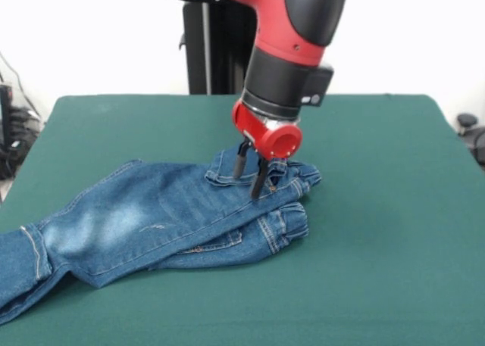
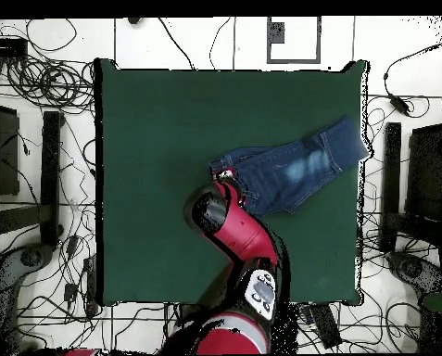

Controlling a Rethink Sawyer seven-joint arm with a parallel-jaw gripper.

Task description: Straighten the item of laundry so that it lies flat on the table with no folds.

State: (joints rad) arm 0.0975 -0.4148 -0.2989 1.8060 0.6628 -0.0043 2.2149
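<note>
The blue denim jeans (image 1: 151, 217) lie on the dark green table (image 1: 379, 210), folded lengthwise with one leg over the other. The waist end is bunched near the table's middle. The legs run to the picture's lower left and leave the front view there. My gripper (image 1: 250, 176) points down at a slant over the waistband, fingers (image 1: 241, 164) apart, tips at the denim with nothing held. In the overhead view the jeans (image 2: 289, 171) reach towards the table's (image 2: 150, 139) right edge, and my red arm (image 2: 238, 232) covers the gripper and part of the waist.
The black pedestal (image 1: 208, 43) stands behind the table's far edge. Cables (image 2: 39, 83) and dark stands (image 2: 50, 176) lie on the floor around the table. Bare green top lies right of the jeans in the front view.
</note>
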